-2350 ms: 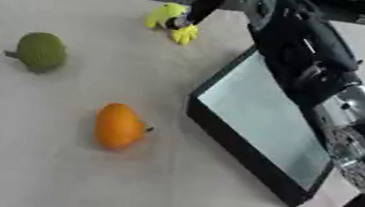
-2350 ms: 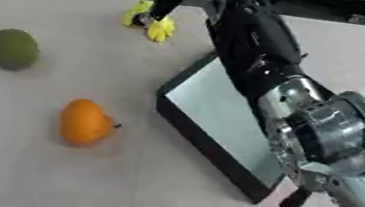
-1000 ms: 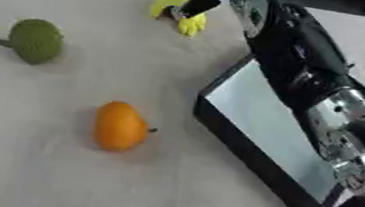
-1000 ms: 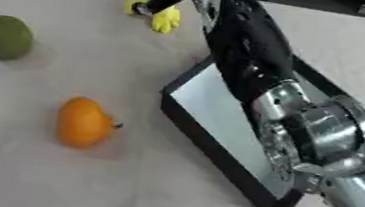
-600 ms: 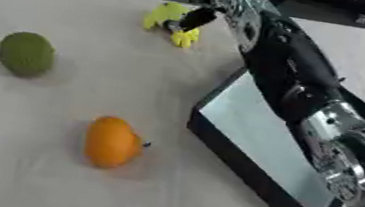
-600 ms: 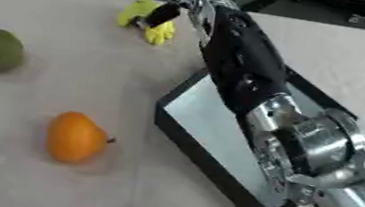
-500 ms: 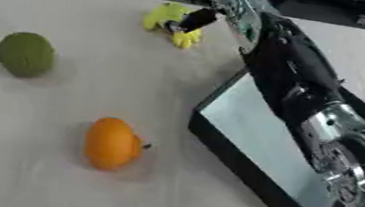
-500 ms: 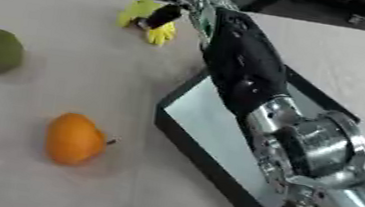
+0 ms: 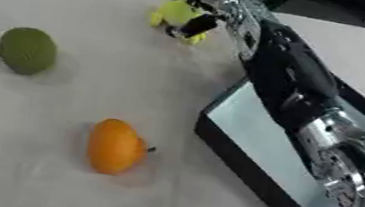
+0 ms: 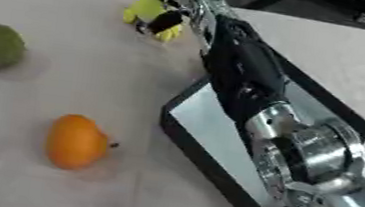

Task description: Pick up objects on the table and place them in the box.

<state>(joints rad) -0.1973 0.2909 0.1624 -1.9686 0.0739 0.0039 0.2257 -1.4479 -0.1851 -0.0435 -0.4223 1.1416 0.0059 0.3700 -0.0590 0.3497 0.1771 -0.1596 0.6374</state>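
The right hand (image 9: pixel 209 9) reaches past the shallow black box (image 9: pixel 253 130), fingers open at the small yellow toy (image 9: pixel 176 13) beneath them; a partial grasp could drop it

The right arm (image 9: pixel 290 84) is mostly black, a long dark forearm shell with a smooth, slightly glossy surface. Nearer the camera it widens into bright silver ring-shaped joints (image 10: pixel 313 148), then a plain silver tube at the lower corner. The right hand (image 9: pixel 220 9) mixes silver plates with black fingers (image 9: pixel 198 26).
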